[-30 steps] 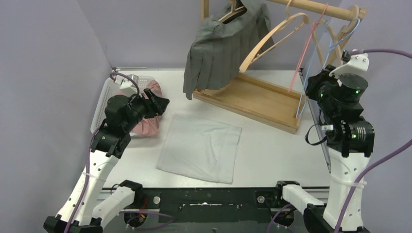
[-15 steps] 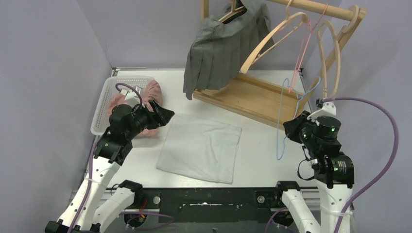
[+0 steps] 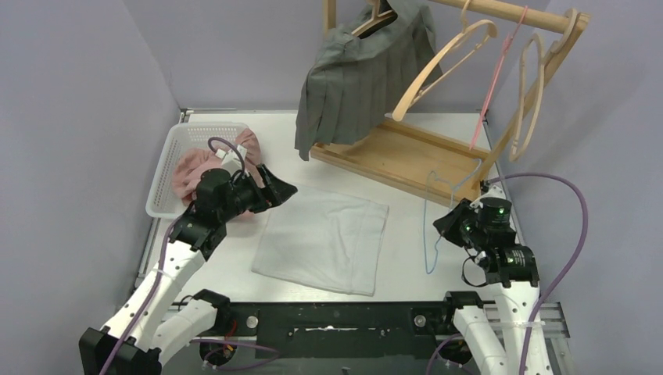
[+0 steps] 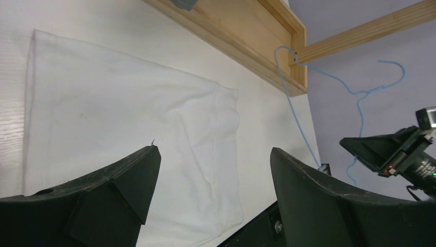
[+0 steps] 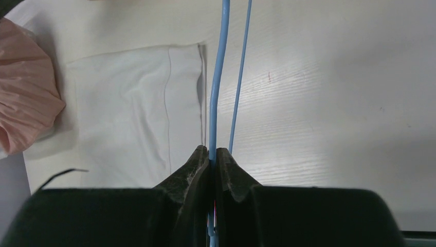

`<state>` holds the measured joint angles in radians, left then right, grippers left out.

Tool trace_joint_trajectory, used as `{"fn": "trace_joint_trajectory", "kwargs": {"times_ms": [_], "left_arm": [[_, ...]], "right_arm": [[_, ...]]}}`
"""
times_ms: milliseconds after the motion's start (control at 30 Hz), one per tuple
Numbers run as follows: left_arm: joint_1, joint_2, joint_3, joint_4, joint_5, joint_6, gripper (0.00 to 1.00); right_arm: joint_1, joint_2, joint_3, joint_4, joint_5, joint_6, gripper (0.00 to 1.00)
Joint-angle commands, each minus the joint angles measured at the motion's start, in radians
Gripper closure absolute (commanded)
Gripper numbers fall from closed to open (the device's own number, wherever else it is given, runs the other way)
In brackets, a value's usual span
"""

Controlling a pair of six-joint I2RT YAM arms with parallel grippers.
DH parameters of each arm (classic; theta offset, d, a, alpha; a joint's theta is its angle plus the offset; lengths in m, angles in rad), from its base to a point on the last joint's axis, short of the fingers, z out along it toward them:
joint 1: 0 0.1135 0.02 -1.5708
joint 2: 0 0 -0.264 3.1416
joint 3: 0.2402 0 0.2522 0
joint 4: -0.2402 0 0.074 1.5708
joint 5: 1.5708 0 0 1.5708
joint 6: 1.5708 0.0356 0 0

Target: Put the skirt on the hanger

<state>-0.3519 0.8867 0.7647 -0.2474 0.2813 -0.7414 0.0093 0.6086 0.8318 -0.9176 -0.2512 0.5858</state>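
Skirt: white skirt [image 3: 320,238] lies spread flat on the table [image 3: 234,269], in the middle of the overhead view, between the two arms. Nothing grips it.
Hanger: blue wire hanger [image 3: 425,226] is off the rail and held upright right of centre in the overhead view, just beside the white skirt's right edge. Whether its lower end touches the table cannot be told.
Right gripper [image 3: 439,225]: fingers pinched tight on the blue wire hanger; in the right wrist view the wire [image 5: 217,77] runs straight up out of the closed tips [image 5: 212,152].
Left gripper [image 3: 280,191]: fingers spread wide and holding nothing, well above the white skirt's upper-left corner. In the left wrist view the cloth [image 4: 128,128] shows in the gap between the two tips [image 4: 213,152].
Basket: white basket [image 3: 168,168] sits at the left of the overhead view with a pink garment [image 3: 191,168] bunched inside it, right behind the left arm's wrist.
Rack: wooden rack [image 3: 406,160] stands at the upper right of the overhead view.
On the rack: grey pleated skirt [image 3: 360,78] hangs at the left end; two bare wooden hangers [image 3: 438,66] and a pink hanger [image 3: 492,86] hang to its right.
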Motion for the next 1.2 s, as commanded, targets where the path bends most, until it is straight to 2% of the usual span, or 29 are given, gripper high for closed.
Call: {"fn": "trace_joint_trajectory", "kwargs": {"times_ms": [0, 133, 300, 433, 567, 733, 1000, 1167], "left_arm": [[-0.029, 0.026, -0.017, 0.163, 0.028, -0.038, 0.16], [-0.032, 0.058, -0.050, 0.270, 0.062, -0.085, 0.14], [-0.092, 0.119, -0.045, 0.361, 0.072, -0.150, 0.14], [-0.157, 0.140, -0.042, 0.398, 0.018, -0.186, 0.14], [-0.211, 0.132, -0.061, 0.403, -0.076, -0.217, 0.14], [-0.239, 0.134, -0.086, 0.463, -0.117, -0.236, 0.14], [-0.265, 0.155, -0.036, 0.403, -0.215, -0.182, 0.14], [-0.282, 0.172, -0.029, 0.420, -0.248, -0.181, 0.15]], "right_arm": [[0.081, 0.024, -0.043, 0.167, -0.005, 0.058, 1.00], [0.335, 0.090, -0.065, 0.262, 0.164, 0.134, 1.00], [0.766, 0.271, -0.009, 0.306, 0.562, 0.229, 1.00], [0.971, 0.438, 0.041, 0.370, 0.708, 0.240, 1.00], [1.044, 0.576, 0.114, 0.468, 0.730, 0.144, 1.00], [1.067, 0.665, 0.151, 0.558, 0.684, 0.049, 1.00], [1.072, 0.682, 0.160, 0.673, 0.551, -0.045, 1.00], [1.077, 0.727, 0.202, 0.659, 0.530, -0.061, 1.00]]}}
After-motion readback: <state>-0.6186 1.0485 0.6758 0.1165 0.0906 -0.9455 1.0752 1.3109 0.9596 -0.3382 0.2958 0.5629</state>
